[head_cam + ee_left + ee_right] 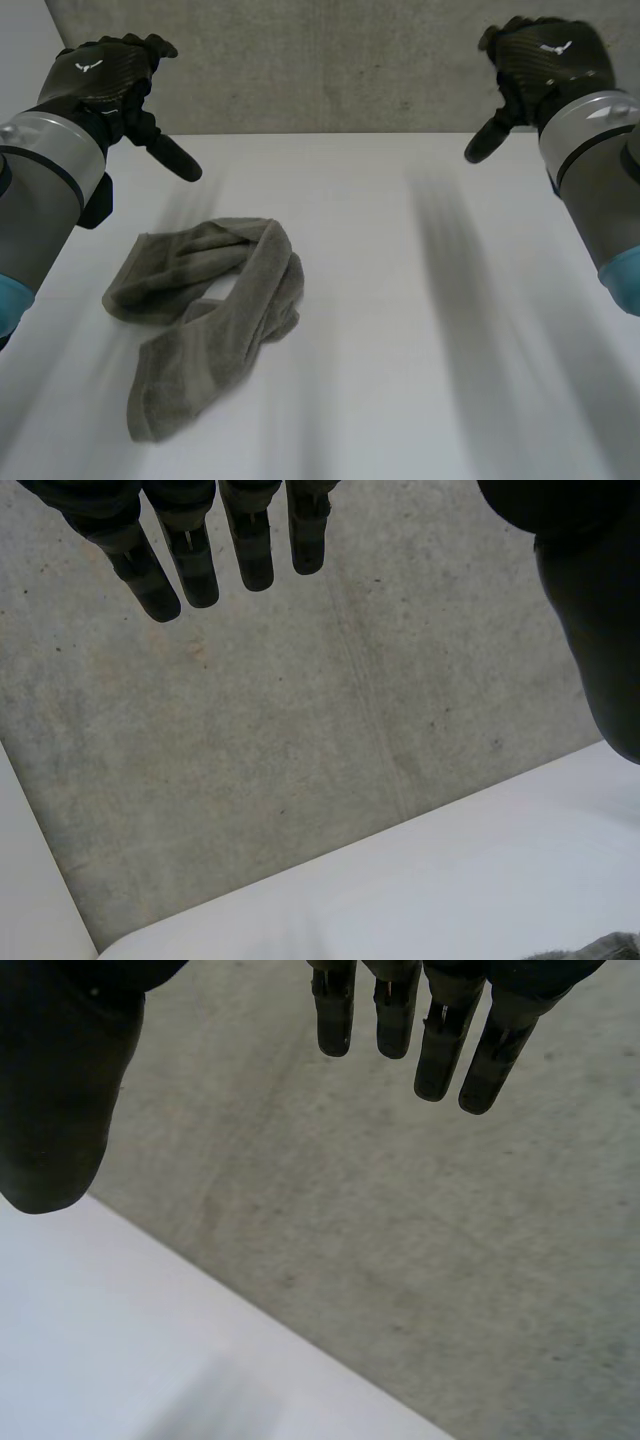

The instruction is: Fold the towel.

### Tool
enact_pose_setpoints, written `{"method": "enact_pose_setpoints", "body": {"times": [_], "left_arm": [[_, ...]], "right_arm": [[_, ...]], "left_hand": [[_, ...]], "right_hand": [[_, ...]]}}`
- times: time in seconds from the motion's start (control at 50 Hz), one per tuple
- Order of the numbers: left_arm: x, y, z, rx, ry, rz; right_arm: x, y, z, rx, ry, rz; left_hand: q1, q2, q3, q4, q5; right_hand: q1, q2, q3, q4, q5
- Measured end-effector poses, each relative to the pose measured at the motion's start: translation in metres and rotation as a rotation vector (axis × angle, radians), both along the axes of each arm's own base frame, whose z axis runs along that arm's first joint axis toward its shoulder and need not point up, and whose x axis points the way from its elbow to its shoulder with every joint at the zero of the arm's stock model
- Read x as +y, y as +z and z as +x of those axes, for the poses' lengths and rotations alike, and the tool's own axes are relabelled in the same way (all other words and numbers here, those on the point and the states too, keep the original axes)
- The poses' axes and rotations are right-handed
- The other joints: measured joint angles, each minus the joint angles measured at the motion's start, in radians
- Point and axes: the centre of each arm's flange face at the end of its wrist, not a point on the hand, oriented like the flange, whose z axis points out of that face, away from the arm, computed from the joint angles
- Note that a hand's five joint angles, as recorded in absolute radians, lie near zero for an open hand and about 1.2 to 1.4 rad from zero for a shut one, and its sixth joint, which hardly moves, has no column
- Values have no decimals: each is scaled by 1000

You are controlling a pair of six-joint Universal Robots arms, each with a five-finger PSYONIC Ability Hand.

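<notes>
A grey-green towel (205,305) lies crumpled on the white table (420,330), left of the middle, bunched into a loop with one end trailing toward the front. My left hand (105,80) hovers high above the table's far left, behind the towel, open and empty. My right hand (535,70) hovers at the far right, also open and holding nothing. In the left wrist view the straight fingers (190,550) point at the concrete wall, and a scrap of the towel (600,948) shows beyond the thumb. The right wrist view shows relaxed fingers (440,1030) over the wall.
A grey concrete wall (330,60) stands right behind the table's far edge. A pale panel (20,50) closes the far left corner.
</notes>
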Motion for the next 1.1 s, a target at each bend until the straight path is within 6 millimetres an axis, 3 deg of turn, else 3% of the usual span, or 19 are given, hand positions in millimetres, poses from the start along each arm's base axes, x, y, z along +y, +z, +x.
{"method": "enact_pose_setpoints", "body": {"times": [0.16, 0.32, 0.42, 0.56, 0.64, 0.7, 0.72, 0.76, 0.8, 0.88, 0.98, 1.1], "left_arm": [[-29, -26, -2, -35, -16, 3], [-86, -88, -11, -172, -99, 9], [-112, -129, -21, -293, -157, 1], [-130, -181, -32, -438, -228, 36], [-130, -199, -36, -462, -278, 78], [-127, -208, -38, -464, -315, 110], [-127, -209, -38, -463, -320, 113], [-125, -213, -39, -460, -337, 130], [-124, -213, -39, -457, -342, 137], [-124, -207, -37, -452, -330, 134], [-127, -170, -20, -406, -233, 109], [-110, -116, -2, -253, -144, 105]], "right_arm": [[12, -28, 20, -1, 160, 153], [32, -93, 70, -96, 362, 415], [54, -129, 102, -90, 455, 473], [102, -162, 141, 22, 632, 379], [124, -176, 152, 160, 711, 268], [133, -187, 156, 277, 747, 184], [133, -188, 157, 293, 751, 172], [134, -195, 159, 368, 762, 123], [133, -197, 160, 401, 762, 99], [126, -196, 160, 435, 748, 67], [101, -159, 148, 401, 691, -3], [56, -100, 111, 379, 658, -133]], "left_hand": [[0, 0, 0, 0, 0], [0, 0, 0, 0, 0], [1, 2, 3, 1, 0], [31, 35, 50, 30, 22], [252, 247, 267, 259, 251], [547, 538, 562, 548, 523], [591, 583, 594, 591, 563], [900, 893, 903, 902, 862], [1057, 1047, 1073, 1066, 1034], [1096, 1104, 1144, 1118, 1102], [1101, 1107, 1148, 1118, 1116], [1103, 1107, 1151, 1118, 1125]], "right_hand": [[0, 0, 0, 0, 0], [0, 0, 0, 0, 0], [0, 0, 0, 0, 0], [0, 0, 0, 0, 0], [0, 0, 0, 0, 0], [14, 10, 11, 8, 13], [57, 50, 51, 34, 44], [344, 344, 341, 329, 357], [617, 599, 589, 577, 603], [985, 972, 949, 948, 972], [1084, 1072, 1092, 1083, 1097], [1084, 1072, 1096, 1083, 1099]]}}
